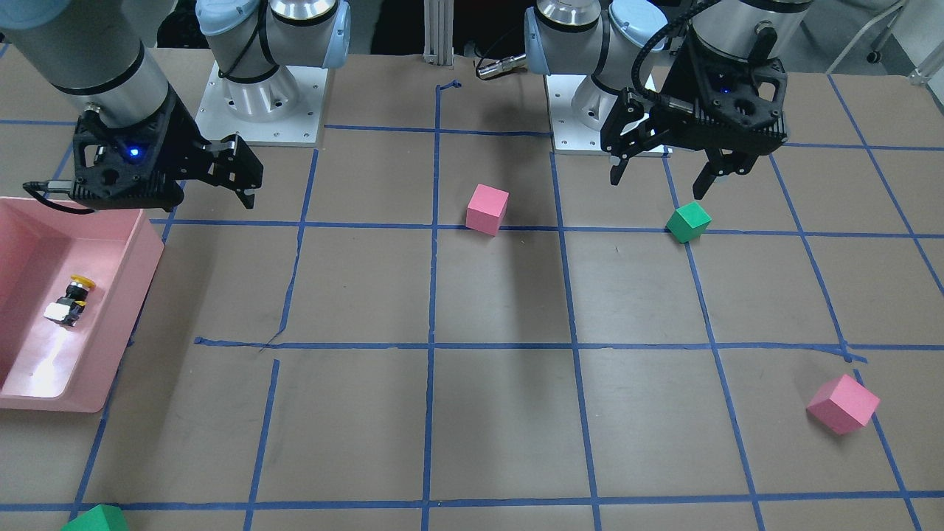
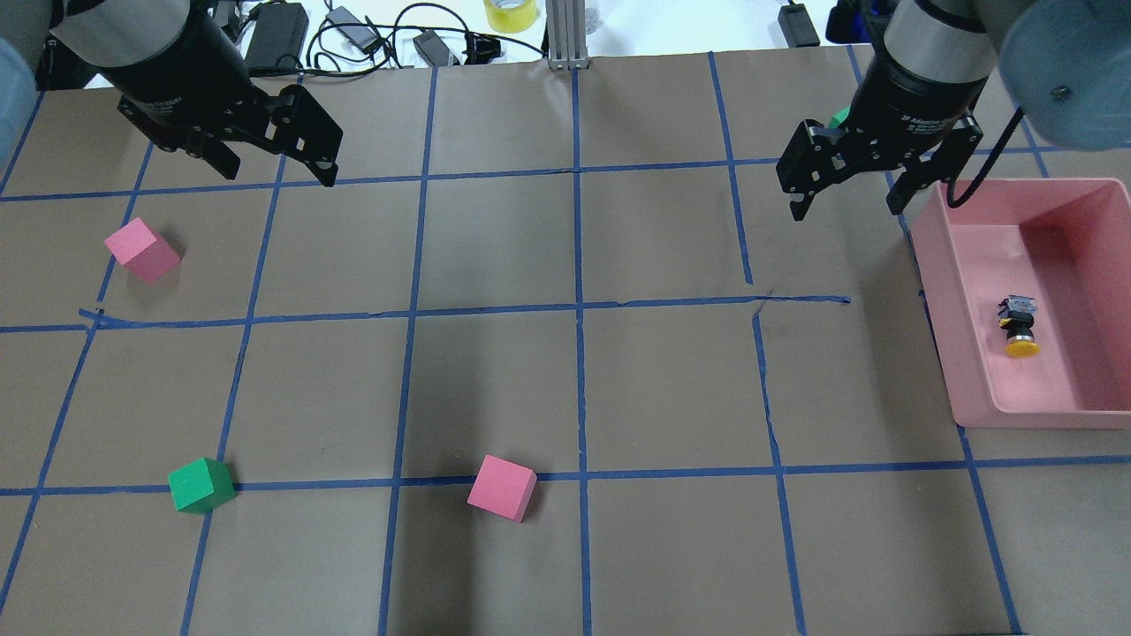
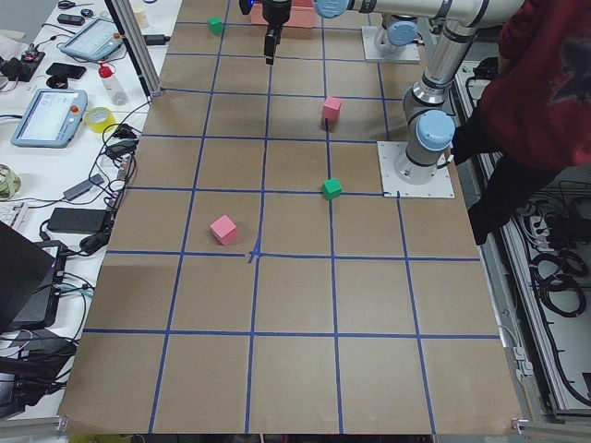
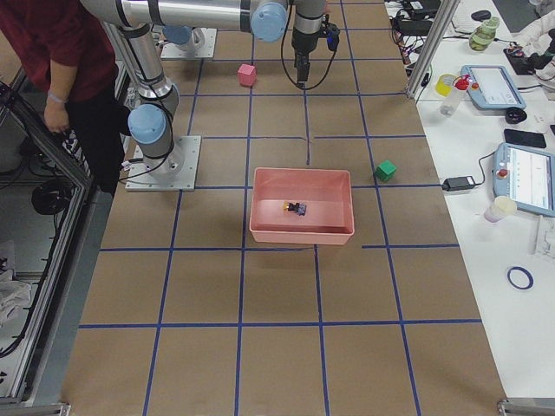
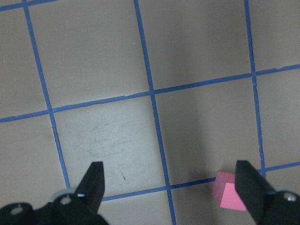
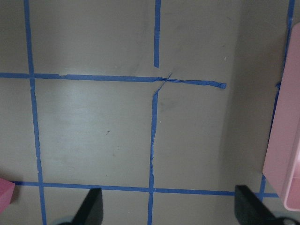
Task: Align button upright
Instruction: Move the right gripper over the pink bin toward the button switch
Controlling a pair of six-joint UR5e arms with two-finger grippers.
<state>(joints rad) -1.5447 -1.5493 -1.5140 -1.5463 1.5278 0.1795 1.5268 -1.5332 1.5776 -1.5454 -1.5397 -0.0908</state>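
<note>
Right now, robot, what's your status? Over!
Left claw open, right claw open, both empty. Button on its side in pink bin, not upright. Nothing on it; bin walls around.

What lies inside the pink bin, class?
The button is the only thing visible in the pink bin, lying on its side on the floor, yellow cap toward the robot. Its underside is hidden.

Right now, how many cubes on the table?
4. Near pink cube, center, close to the robot; far pink cube, left side; near green cube, left side; far green cube, right side beyond the pink bin, partly cut off.
</note>
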